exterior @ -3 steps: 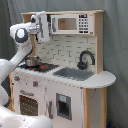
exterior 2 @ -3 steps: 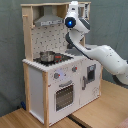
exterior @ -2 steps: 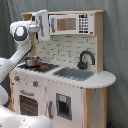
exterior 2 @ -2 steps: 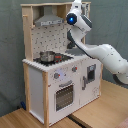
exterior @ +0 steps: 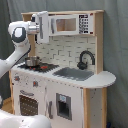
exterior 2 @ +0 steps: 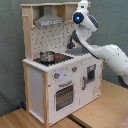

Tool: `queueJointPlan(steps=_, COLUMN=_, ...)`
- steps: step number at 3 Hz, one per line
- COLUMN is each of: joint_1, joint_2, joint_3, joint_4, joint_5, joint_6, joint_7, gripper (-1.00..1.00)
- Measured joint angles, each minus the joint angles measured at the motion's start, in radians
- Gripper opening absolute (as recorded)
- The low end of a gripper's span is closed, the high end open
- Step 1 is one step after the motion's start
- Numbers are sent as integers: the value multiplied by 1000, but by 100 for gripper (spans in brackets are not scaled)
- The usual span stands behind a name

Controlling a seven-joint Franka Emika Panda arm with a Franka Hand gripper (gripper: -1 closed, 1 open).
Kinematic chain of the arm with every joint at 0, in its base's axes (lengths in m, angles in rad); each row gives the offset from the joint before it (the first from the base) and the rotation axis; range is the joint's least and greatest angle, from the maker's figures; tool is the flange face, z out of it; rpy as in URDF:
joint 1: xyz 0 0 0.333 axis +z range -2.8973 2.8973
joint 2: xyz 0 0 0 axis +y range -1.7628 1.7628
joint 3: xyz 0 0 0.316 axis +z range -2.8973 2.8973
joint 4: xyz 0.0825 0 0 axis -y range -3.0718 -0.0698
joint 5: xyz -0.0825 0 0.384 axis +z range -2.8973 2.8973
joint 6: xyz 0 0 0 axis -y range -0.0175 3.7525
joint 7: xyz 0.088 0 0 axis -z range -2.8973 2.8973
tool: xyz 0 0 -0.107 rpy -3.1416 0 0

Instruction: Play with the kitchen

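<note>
Kitchen (exterior: 65,75) stands on floor, centre of both exterior views; pot (exterior 2: 47,56) on stove. Arm (exterior 2: 107,52) raised at upper shelf; jaws' state cannot be told.

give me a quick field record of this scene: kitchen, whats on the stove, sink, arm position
kitchen: white and light-wood toy kitchen, grey hood up top, tile-patterned back
stove: small metal pot on the burners, in both exterior views
sink: grey basin with a black faucet behind it
oven: door closed, knobs above it
arm: white arm raised to the top shelf level, claw near the microwave
claw state: cannot tell
</note>
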State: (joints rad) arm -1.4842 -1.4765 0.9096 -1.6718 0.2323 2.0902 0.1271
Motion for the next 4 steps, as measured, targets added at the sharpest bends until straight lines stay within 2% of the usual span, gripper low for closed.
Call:
queueJointPlan(steps=1, joint_1=52, joint_2=-4, joint_3=0, joint_4=-75, joint_5=-9, joint_6=41, joint_7=-16, gripper=-100)
queueJointPlan(steps=4, joint_1=170, joint_2=-4, joint_3=-4, joint_4=-268, joint_5=-16, joint_6=258, joint_7=-65, gripper=-100)
